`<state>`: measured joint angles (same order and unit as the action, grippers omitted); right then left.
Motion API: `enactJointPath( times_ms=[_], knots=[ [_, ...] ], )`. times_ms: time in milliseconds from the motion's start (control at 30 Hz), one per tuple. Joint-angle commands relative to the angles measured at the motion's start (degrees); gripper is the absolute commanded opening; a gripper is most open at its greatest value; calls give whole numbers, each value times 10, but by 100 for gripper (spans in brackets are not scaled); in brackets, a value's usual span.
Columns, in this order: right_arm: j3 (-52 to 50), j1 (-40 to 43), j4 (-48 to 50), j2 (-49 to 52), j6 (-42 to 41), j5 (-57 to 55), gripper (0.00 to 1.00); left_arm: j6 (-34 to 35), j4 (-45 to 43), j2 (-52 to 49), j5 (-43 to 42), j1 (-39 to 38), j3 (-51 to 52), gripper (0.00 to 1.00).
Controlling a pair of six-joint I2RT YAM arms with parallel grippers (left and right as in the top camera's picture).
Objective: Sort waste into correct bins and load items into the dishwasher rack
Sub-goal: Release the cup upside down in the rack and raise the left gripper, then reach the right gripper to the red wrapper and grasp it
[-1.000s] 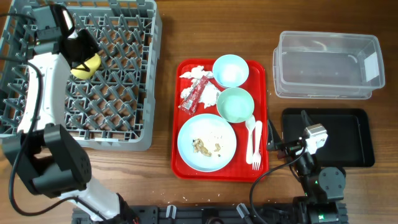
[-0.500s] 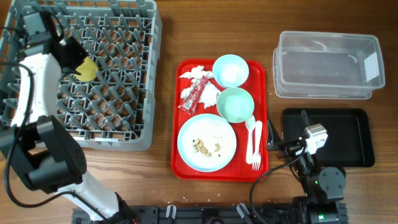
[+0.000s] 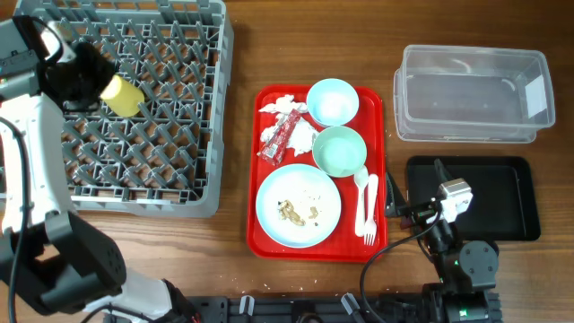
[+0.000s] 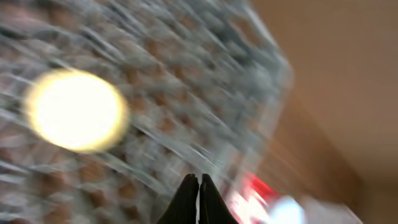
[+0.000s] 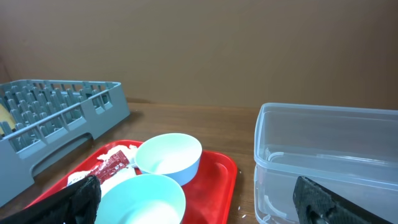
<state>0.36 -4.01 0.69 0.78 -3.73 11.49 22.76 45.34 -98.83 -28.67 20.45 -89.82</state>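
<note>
The small yellow cup lies in the grey dishwasher rack; it shows as a blurred yellow blob in the left wrist view. My left gripper is shut and empty, just left of the cup. The pale blue plate with beige scraps, blue bowl, green bowl, white fork and spoon, napkins and red-and-white wrapper sit on the red tray. My right gripper is open and empty, right of the tray.
The red serving tray lies mid-table. The clear tub stands at the back right and the black tray in front of it. Bare wood lies between rack and red tray.
My left gripper drew back to the left. The cup now lies in the rack. The right arm has not moved.
</note>
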Motion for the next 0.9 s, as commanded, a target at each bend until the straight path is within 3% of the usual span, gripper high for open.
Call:
enactJointPath(
  times_ms=[0,33,67,100,133,367,567,700,800,867],
  knots=[
    [-1,1,2,-1,6,-5,100,-20,42,20,-126,-59,3,6],
    [-1,1,2,-1,6,-5,100,-52,66,18,-108,-92,3,15],
    [-1,1,2,-1,6,-5,100,-65,79,17,-87,-121,3,34],
    [-1,1,2,-1,6,-5,99,-66,86,17,-60,-148,3,76],
    [-1,1,2,-1,6,-5,100,-65,90,16,-32,-174,3,100],
    [-1,1,2,-1,6,-5,100,-56,90,14,147,-328,3,100],
    [-1,1,2,-1,6,-5,100,-56,100,13,166,-394,3,100],
    [-1,1,2,-1,6,-5,100,-53,145,32,203,-373,3,100],
    [-1,1,2,-1,6,-5,100,22,177,76,276,-301,3,100],
    [-1,1,2,-1,6,-5,100,47,189,104,282,-248,3,100]
  ],
)
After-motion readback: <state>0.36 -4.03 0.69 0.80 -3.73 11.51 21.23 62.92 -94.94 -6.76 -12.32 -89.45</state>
